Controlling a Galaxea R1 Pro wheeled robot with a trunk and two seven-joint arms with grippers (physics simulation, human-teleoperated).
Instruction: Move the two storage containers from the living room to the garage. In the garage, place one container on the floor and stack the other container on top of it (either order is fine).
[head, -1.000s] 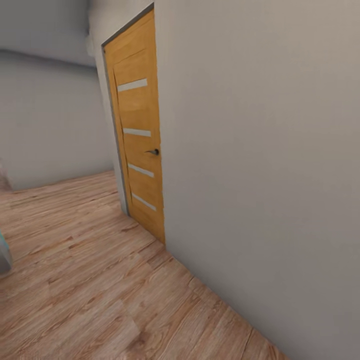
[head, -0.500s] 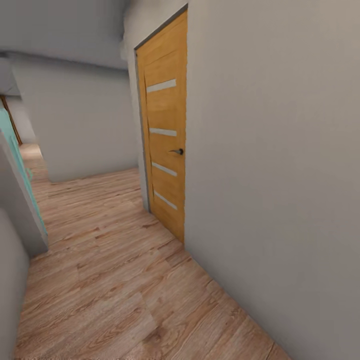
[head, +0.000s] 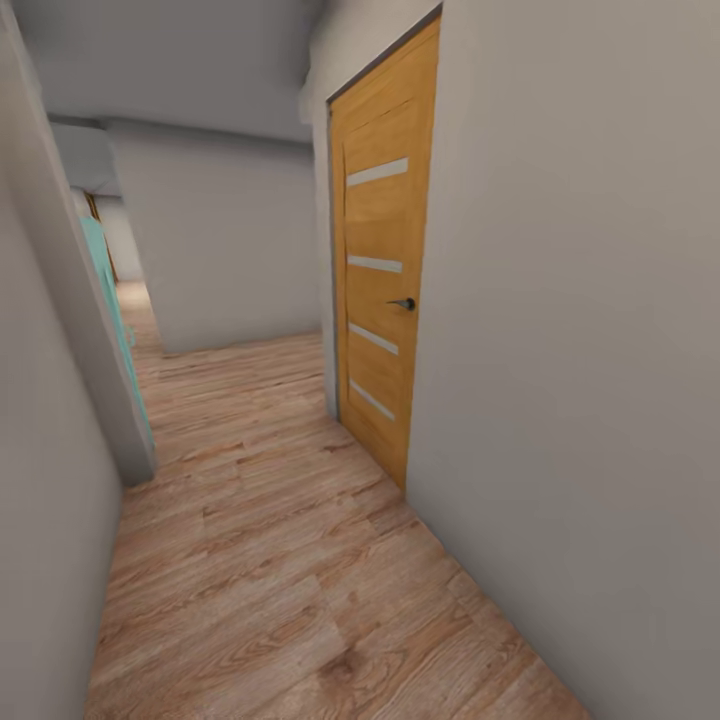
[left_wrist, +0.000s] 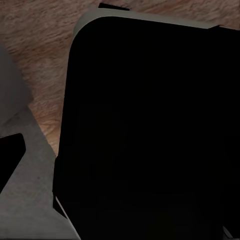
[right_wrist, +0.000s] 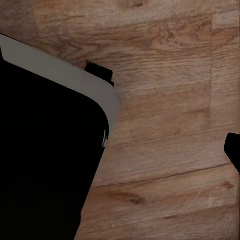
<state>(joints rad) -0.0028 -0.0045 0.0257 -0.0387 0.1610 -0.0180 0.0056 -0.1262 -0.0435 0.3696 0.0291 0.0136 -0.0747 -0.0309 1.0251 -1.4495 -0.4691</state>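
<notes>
I am in a narrow hallway with a light wood plank floor (head: 280, 560) and bare grey walls. The storage containers, the living room and the garage are out of view. In the left wrist view a big black rounded part of my own body (left_wrist: 150, 125) with a pale rim hangs over the wood floor (left_wrist: 40, 45). The right wrist view has the same black body (right_wrist: 45, 165) above the planks (right_wrist: 170, 100). A dark tip (right_wrist: 233, 150) pokes in at that picture's edge. Neither wrist view tells me how the fingers stand.
An orange-wood door (head: 385, 300) with several pale slats and a dark handle (head: 403, 303) stands shut in the right wall (head: 580, 380). A grey wall (head: 40, 500) runs close on the left, with a teal panel (head: 105, 290) behind it. The corridor runs ahead to a grey wall (head: 230, 250).
The whole head view has swung: the door slid rightward in the picture, and the left wall, the teal panel and the corridor's far end came into sight. That is the camera's own motion.
</notes>
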